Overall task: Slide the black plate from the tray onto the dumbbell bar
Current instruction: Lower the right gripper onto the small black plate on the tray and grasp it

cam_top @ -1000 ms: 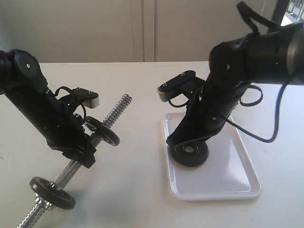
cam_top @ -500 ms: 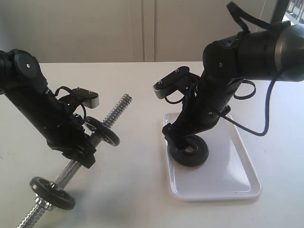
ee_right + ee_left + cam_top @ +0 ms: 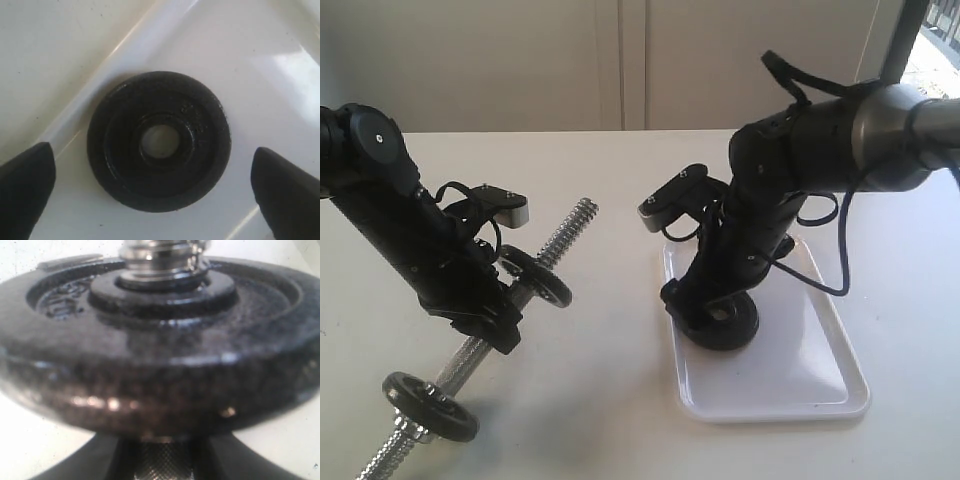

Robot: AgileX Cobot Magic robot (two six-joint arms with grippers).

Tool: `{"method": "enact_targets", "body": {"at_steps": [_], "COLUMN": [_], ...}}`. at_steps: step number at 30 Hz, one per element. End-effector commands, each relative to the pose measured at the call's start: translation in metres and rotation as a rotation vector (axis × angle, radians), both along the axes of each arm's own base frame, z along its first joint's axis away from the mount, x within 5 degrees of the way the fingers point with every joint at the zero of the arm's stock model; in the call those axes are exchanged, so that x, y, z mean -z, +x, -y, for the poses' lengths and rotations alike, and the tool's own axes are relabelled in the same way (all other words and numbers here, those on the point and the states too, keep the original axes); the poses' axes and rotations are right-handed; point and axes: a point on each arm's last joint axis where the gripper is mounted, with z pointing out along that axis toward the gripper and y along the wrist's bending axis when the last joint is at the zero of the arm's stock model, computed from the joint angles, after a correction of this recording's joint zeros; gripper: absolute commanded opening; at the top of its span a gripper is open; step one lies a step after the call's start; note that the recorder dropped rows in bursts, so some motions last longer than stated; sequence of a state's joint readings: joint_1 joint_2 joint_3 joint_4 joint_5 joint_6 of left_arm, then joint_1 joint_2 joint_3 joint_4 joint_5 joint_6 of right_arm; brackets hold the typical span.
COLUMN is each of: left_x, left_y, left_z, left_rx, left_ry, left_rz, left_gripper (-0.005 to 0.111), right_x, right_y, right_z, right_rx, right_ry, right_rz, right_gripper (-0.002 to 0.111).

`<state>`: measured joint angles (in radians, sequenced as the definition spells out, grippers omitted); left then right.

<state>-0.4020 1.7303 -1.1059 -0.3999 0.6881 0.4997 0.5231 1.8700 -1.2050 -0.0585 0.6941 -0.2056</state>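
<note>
1. Grip state, right gripper (image 3: 703,303) (image 3: 156,189): jaws spread wide, one finger (image 3: 25,185) on each side of the black plate (image 3: 738,326) (image 3: 125,167). Neither finger touches it, and nothing is held.
2. Position: the black plate lies flat in the tray (image 3: 800,385) (image 3: 260,60), close to the rim on the tray's left side in the exterior view. Its centre hole faces up, and the white tray floor shows through it.
3. Grip state, left gripper (image 3: 498,305): closed around the dumbbell bar (image 3: 563,236) at its middle, between two black discs.
4. Bar attitude: tilted, with one threaded end raised and the other low over the table (image 3: 610,400).
5. Discs: the upper disc (image 3: 542,280) (image 3: 160,365) sits just beside the left gripper, with a chrome collar (image 3: 160,257) against its hub. The lower disc (image 3: 432,405) sits near the low end.
</note>
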Motion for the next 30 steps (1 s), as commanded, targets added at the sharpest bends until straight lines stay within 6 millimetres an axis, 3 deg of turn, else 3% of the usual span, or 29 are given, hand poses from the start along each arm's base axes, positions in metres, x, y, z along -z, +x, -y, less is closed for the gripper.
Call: {"method": "enact_targets", "body": {"at_steps": [1,16,30], "left_x": [-0.026,-0.026,-0.026], "left_y": [-0.005,-0.005,-0.005], "left_z": [0.005,0.005,0.005], "left_rx": [-0.027,-0.027,-0.027], "left_ry": [-0.093,-0.093,-0.093], "left_rz": [0.009,0.009,0.009], "left_gripper": [0.000,0.000,0.000], "right_x": [0.014,0.052,0.072], "right_y": [0.004,0.008,0.003], "right_z": [-0.003,-0.003,0.000], "right_rx": [-0.018,-0.036,-0.037], "right_ry": [-0.023,-0.085,-0.140], "right_rz": [-0.003,-0.071,-0.160], "right_gripper": [0.105,0.105,0.105]}}
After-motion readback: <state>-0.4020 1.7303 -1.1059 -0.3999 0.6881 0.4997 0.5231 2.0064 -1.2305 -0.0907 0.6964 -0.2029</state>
